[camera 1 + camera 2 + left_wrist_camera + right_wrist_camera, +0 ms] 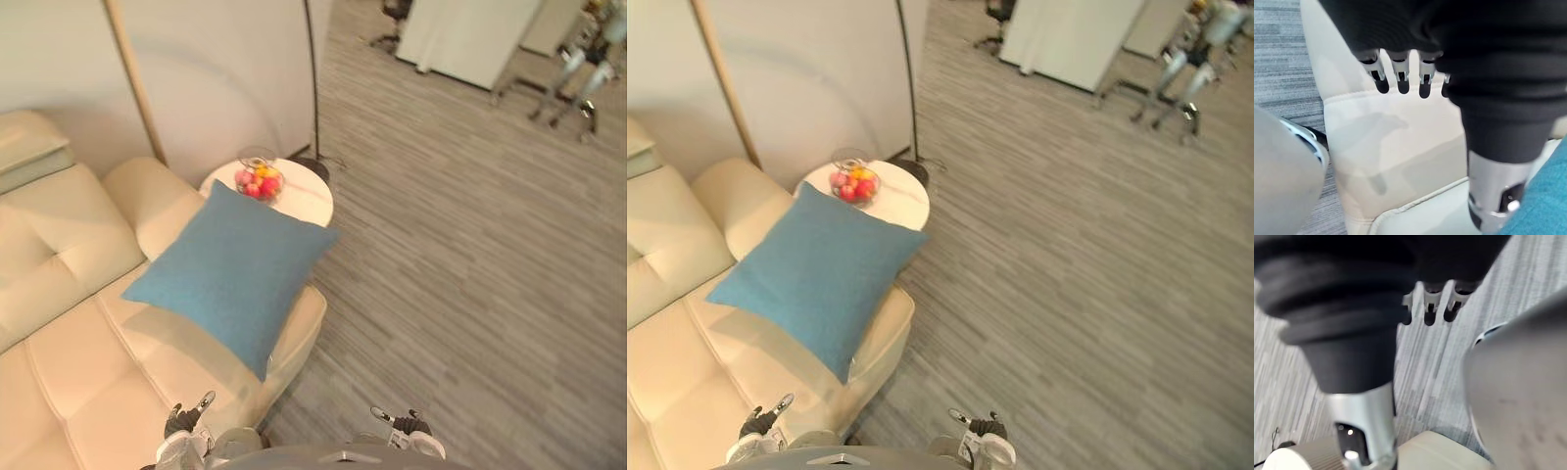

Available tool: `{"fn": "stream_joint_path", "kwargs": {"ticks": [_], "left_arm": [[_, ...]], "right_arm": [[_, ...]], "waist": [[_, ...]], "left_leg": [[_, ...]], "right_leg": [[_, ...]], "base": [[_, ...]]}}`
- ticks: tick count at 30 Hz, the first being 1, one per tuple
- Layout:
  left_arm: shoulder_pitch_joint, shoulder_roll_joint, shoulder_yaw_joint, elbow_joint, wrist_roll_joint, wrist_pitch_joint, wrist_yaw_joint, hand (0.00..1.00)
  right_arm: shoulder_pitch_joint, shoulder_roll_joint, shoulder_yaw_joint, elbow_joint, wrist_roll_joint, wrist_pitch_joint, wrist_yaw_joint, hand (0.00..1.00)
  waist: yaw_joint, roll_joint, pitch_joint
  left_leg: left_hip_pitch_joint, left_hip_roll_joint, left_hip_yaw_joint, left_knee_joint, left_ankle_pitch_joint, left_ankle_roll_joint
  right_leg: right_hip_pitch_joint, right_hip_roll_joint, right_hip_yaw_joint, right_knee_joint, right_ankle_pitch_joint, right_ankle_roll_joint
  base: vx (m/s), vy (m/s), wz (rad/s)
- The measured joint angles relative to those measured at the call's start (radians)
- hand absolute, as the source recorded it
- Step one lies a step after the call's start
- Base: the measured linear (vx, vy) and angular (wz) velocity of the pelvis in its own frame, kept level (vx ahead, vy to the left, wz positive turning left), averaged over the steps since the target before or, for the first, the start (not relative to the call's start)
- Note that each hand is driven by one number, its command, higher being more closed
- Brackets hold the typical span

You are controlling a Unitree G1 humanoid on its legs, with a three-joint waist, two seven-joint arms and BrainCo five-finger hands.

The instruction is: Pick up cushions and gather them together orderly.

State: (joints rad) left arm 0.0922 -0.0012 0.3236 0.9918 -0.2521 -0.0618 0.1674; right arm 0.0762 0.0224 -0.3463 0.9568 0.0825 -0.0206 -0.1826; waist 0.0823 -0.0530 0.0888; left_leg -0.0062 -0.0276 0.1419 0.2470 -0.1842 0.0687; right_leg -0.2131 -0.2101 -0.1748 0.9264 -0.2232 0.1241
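While both hands hang low at the near edge of the head views, the blue cushion [235, 269] lies tilted across the arm at the end of the cream sofa [78, 372]. One corner of it points up toward the sofa's back, one reaches out beside the table [309, 196], and the lowest sits at the sofa's front edge. Neither hand touches it.

The left hand [186, 423] is over the sofa's front corner. Its fingers [1400, 78] are straight and apart from the thumb [1493, 196], with nothing between them. A strip of the cushion shows just past that thumb in the left wrist view.

The right hand [407, 427] is out over the grey carpet [470, 274], well apart from the sofa. Its fingers [1430, 308] are relaxed and empty.

On the round white table, just beyond the sofa's arm, stands a glass bowl [259, 181] of red and yellow fruit, near the cushion's upper corner.
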Motion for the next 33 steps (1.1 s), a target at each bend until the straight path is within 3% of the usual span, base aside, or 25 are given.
{"fn": "stream_joint_path", "kwargs": {"ticks": [2,4,5,6,7,10,11,12,15,19,21,24,27,31,33], "left_arm": [[-0.001,-0.004,0.006,-0.001,0.0,0.0,0.0,0.0],[-0.005,-0.01,0.01,-0.011,0.005,-0.001,0.001,0.0],[-0.005,-0.01,0.011,-0.012,0.012,-0.001,0.001,0.0],[-0.001,-0.01,0.022,-0.018,0.019,-0.002,0.001,0.0],[-0.004,-0.015,0.039,-0.018,0.02,-0.002,0.003,0.0],[0.002,-0.062,0.066,-0.021,0.02,-0.004,0.002,0.0],[0.002,-0.079,0.076,-0.021,0.021,-0.005,0.002,0.0],[0.002,-0.079,0.079,-0.021,0.021,-0.005,0.002,0.0],[-0.002,-0.076,0.086,-0.021,0.021,-0.006,-0.001,0.0],[0.002,-0.07,0.085,-0.02,0.042,-0.006,-0.001,0.0],[0.006,-0.06,0.082,-0.02,0.043,-0.005,-0.001,0.0],[0.012,-0.01,0.022,-0.005,0.082,-0.002,-0.002,0.0],[0.007,-0.001,0.003,0.013,0.101,0.0,0.0,0.0],[0.009,0.0,-0.033,0.013,0.101,0.0,0.0,0.0],[0.006,0.005,-0.053,0.008,0.101,0.0,0.0,0.0]], "right_arm": [[0.001,-0.002,-0.001,0.001,0.0,-0.002,0.0,0.0],[0.005,-0.003,-0.001,0.002,0.002,-0.002,0.0,0.0],[0.007,-0.003,-0.002,0.004,0.003,-0.001,0.0,0.0],[0.019,0.002,-0.001,0.004,0.005,0.002,0.0,0.0],[0.03,0.009,-0.003,0.004,0.011,0.002,0.002,0.0],[0.025,-0.032,0.001,0.002,0.01,0.002,0.0,0.0],[0.02,-0.042,0.002,0.002,0.009,0.002,0.0,0.0],[0.019,-0.042,0.002,0.002,0.009,0.002,0.0,0.0],[0.014,-0.031,0.01,0.001,0.01,-0.001,-0.001,0.0],[0.014,-0.029,0.012,-0.009,0.01,-0.004,-0.001,0.0],[0.021,-0.027,0.009,-0.023,0.005,-0.004,-0.002,0.0],[0.058,0.015,-0.015,-0.048,-0.014,-0.003,-0.013,0.0],[0.063,0.016,-0.019,-0.085,-0.052,0.003,-0.036,0.0],[0.07,0.003,-0.019,-0.287,-0.097,0.004,-0.052,0.0],[0.064,-0.023,-0.019,-0.399,-0.149,0.004,-0.066,0.0]], "waist": [[-0.001,0.003,0.0],[-0.01,0.006,-0.001],[-0.012,0.005,-0.001],[-0.012,-0.009,-0.006],[-0.008,-0.021,-0.01],[-0.003,0.049,-0.027],[-0.003,0.069,-0.022],[-0.003,0.07,-0.021],[-0.009,0.056,-0.013],[-0.025,0.056,-0.005],[-0.027,0.067,-0.003],[-0.037,0.01,-0.03],[-0.053,0.001,-0.033],[-0.052,0.029,-0.026],[-0.053,0.027,-0.025]], "left_leg": [[0.023,-0.001,-0.053,-0.012,-0.001,-0.006],[0.019,0.002,-0.162,-0.017,-0.005,-0.031],[0.015,-0.002,-0.194,-0.015,-0.009,-0.045],[0.007,-0.017,-0.248,0.003,-0.023,-0.065],[0.006,-0.025,-0.293,0.028,-0.043,-0.086],[-0.027,0.041,-0.317,0.043,-0.047,-0.113],[-0.029,0.067,-0.335,0.021,-0.033,-0.137],[-0.029,0.075,-0.332,0.012,-0.026,-0.145],[-0.049,0.133,-0.205,0.017,-0.001,-0.153],[-0.07,0.193,0.08,0.122,-0.039,-0.119],[-0.074,0.171,0.087,0.104,-0.039,-0.117],[-0.023,0.092,0.089,-0.108,0.053,-0.109],[0.02,0.06,0.088,-0.21,0.118,-0.103],[0.065,0.053,0.134,-0.253,0.134,-0.094],[0.085,0.053,0.147,-0.26,0.133,-0.095]], "right_leg": [[-0.019,0.033,0.056,-0.11,-0.025,-0.008],[-0.017,0.109,0.216,-0.36,-0.03,-0.025],[-0.002,0.127,0.265,-0.443,-0.01,-0.027],[0.024,0.122,0.306,-0.55,0.072,-0.04],[0.045,0.1,0.277,-0.566,0.083,-0.009],[0.062,0.132,0.168,-0.59,0.072,-0.036],[0.084,0.147,0.124,-0.611,0.079,-0.047],[0.091,0.15,0.109,-0.619,0.08,-0.05],[0.135,0.157,0.027,-0.664,0.094,-0.071],[0.144,0.125,0.0,-0.663,0.089,-0.068],[0.14,0.111,0.012,-0.663,0.087,-0.066],[0.147,0.083,0.044,-0.774,0.134,-0.069],[0.17,0.079,0.064,-0.83,0.185,-0.043],[0.179,0.084,0.118,-0.841,0.192,-0.034],[0.18,0.091,0.138,-0.841,0.193,-0.034]], "base": [[0.21,-0.128,0.94],[0.23,-0.24,1.38],[0.23,-0.367,1.39],[0.2,-0.348,1.45],[0.23,-0.433,1.32],[0.17,-0.319,0.97],[0.11,-0.257,0.74],[0.09,-0.275,0.86],[-0.01,-0.12,0.61],[-0.09,0.062,0.17],[-0.1,0.155,-0.06],[-0.03,0.117,0.11],[0.09,0.07,0.06],[0.06,0.045,-0.32],[0.06,0.013,-0.27]]}}
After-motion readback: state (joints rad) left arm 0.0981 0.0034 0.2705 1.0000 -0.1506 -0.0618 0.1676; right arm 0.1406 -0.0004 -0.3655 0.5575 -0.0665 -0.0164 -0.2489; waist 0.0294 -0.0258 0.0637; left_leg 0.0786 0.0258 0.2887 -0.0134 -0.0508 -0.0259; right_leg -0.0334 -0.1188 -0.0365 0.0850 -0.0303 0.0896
